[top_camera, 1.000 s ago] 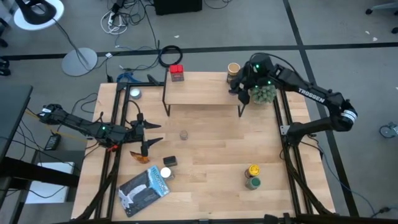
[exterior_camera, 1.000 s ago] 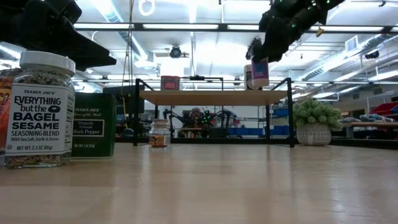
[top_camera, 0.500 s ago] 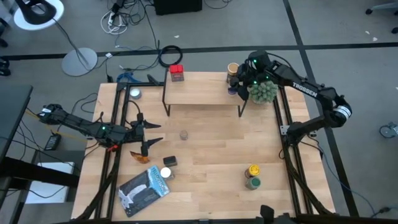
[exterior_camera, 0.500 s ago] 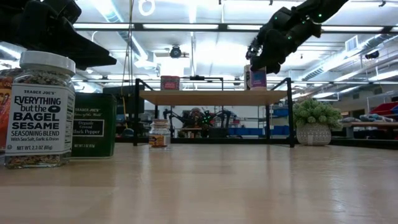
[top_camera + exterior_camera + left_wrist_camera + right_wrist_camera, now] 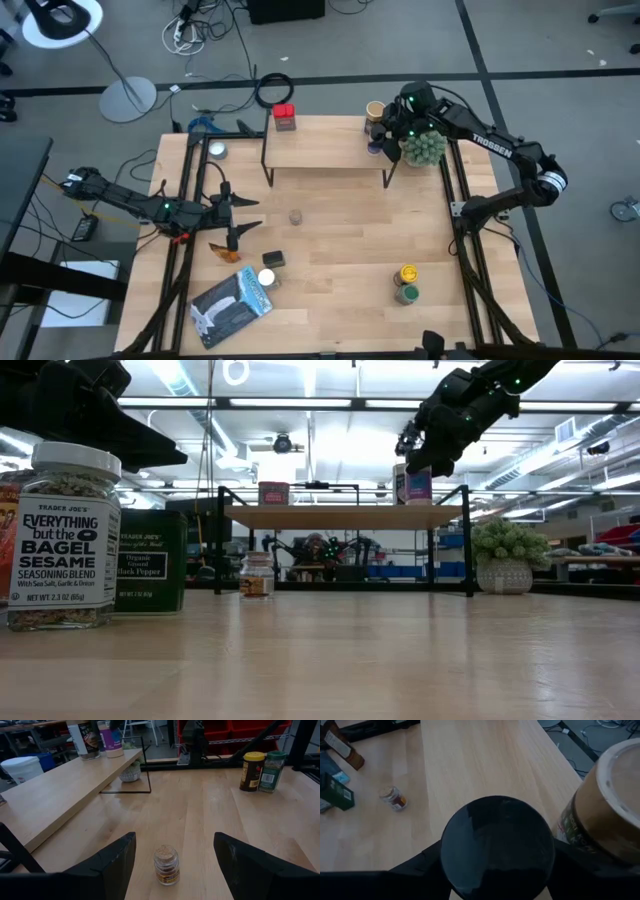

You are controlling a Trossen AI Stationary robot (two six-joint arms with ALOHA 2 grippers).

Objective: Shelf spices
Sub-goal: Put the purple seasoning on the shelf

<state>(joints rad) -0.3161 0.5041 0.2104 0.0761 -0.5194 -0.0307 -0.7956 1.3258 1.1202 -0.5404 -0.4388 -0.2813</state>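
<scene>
You see a counter [image 5: 340,250] of pale, smooth wood with a soft sheen. The shelf [image 5: 340,515] is the same light wood on thin matt black metal legs. The bagel jar [image 5: 66,538] looks like clear glossy glass with a white plastic cap and paper label. The dark lid [image 5: 497,847] under the right claw is glossy black and smooth.

It was a robotics lab: grey floor [image 5: 560,40] strewn with cables [image 5: 205,25], strip ceiling lights [image 5: 300,402], red storage bins [image 5: 235,730], and a wooden table [image 5: 340,250] in a black frame.
</scene>
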